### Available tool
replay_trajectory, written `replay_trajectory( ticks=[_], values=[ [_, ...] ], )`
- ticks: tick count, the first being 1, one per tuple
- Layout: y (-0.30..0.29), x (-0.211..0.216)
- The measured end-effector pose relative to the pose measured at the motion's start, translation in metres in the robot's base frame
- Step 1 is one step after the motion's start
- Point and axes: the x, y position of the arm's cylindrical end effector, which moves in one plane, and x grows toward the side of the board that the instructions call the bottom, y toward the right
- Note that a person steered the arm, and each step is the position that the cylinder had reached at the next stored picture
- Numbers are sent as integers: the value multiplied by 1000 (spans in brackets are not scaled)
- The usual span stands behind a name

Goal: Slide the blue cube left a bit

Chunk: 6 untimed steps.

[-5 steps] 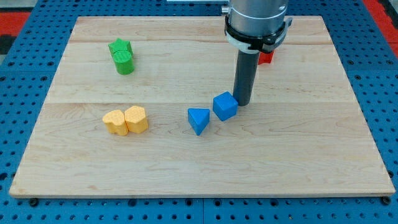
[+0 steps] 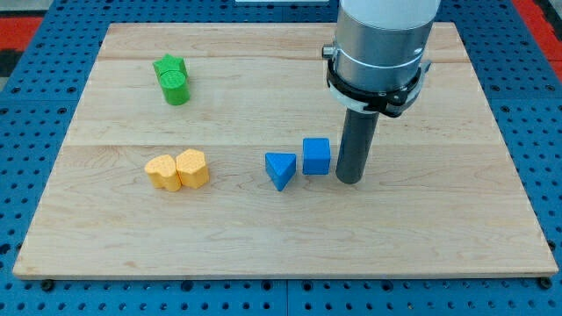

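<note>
The blue cube sits on the wooden board a little right of centre. A blue triangular block lies just to its left, almost touching it. My tip stands on the board just right of the blue cube, a small gap away and slightly nearer the view's bottom. The rod rises into the grey arm body above.
Two yellow blocks lie side by side at the view's left of centre. A green star and a green cylinder sit together near the top left. The board's edges border a blue perforated table.
My tip moved toward the view's bottom and slightly right. The blue cube turned square-on and shifted a little down. The red block behind the arm is now hidden.
</note>
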Motion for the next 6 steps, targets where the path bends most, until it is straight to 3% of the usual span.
replay_trajectory(
  ticks=[4, 6],
  values=[
    [-12, -30],
    [-5, 7]
  ],
)
